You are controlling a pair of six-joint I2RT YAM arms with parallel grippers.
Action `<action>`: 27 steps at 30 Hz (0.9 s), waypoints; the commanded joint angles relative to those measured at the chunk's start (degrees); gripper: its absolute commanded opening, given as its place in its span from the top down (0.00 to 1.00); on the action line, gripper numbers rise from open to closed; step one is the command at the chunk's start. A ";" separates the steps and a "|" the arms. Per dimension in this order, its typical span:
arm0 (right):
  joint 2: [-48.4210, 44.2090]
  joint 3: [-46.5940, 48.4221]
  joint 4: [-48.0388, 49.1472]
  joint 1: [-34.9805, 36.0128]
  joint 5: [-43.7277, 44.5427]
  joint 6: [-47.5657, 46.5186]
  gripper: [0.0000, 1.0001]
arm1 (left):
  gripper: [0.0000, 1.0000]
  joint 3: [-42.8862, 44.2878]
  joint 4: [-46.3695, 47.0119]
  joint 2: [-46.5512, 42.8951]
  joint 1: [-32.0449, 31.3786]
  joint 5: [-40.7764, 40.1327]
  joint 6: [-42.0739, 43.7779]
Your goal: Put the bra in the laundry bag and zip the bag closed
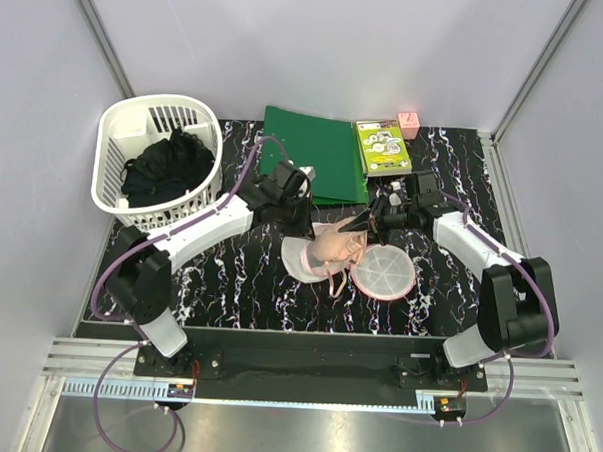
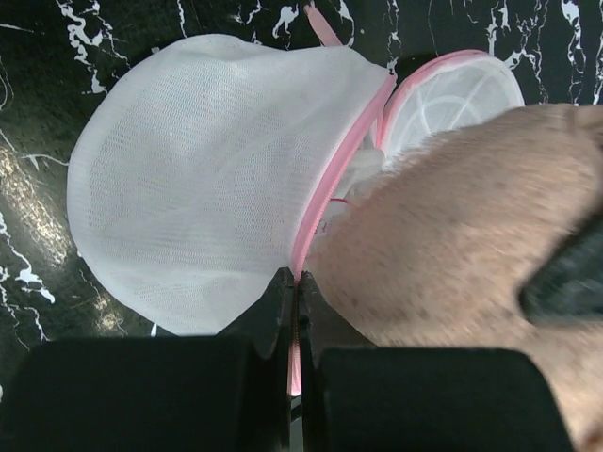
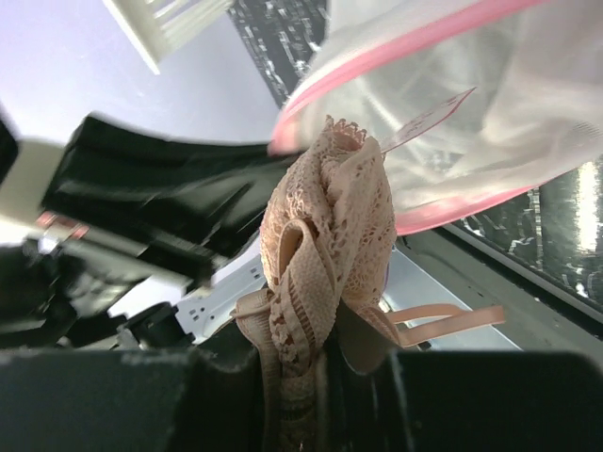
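The laundry bag (image 1: 298, 260) lies mid-table, a white mesh dome (image 2: 188, 179) with pink zipper trim and its round flap (image 1: 384, 273) folded open to the right. My left gripper (image 2: 299, 284) is shut on the pink trim at the bag's rim. The peach bra (image 1: 336, 245) hangs over the bag's opening, a padded cup (image 2: 443, 254) right beside the trim. My right gripper (image 3: 316, 372) is shut on the bra's lace band (image 3: 325, 217), with thin straps dangling to the right. The bag's mouth (image 3: 471, 104) sits just behind the bra in the right wrist view.
A white slotted basket (image 1: 113, 148) holding black clothing (image 1: 166, 166) stands at the back left. A green folder (image 1: 315, 157), a green box (image 1: 383, 147) and a small pink item (image 1: 409, 124) lie along the back edge.
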 commanded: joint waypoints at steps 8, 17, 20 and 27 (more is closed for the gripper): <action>10.12 -2.53 16.43 1.25 -1.00 9.97 1.00 | 1.00 -2.14 6.05 -5.44 -2.10 2.64 -3.86; 15.58 -1.64 32.86 2.75 4.45 29.67 1.00 | 1.00 -9.87 15.62 -10.09 -4.31 5.27 -7.19; 15.50 -2.53 30.72 3.62 7.70 28.12 1.00 | 1.00 -13.82 19.84 -12.64 -4.22 6.51 -9.04; 16.03 -3.83 28.84 9.25 10.25 16.15 1.00 | 0.88 -16.73 20.21 -15.37 -3.17 5.19 -9.93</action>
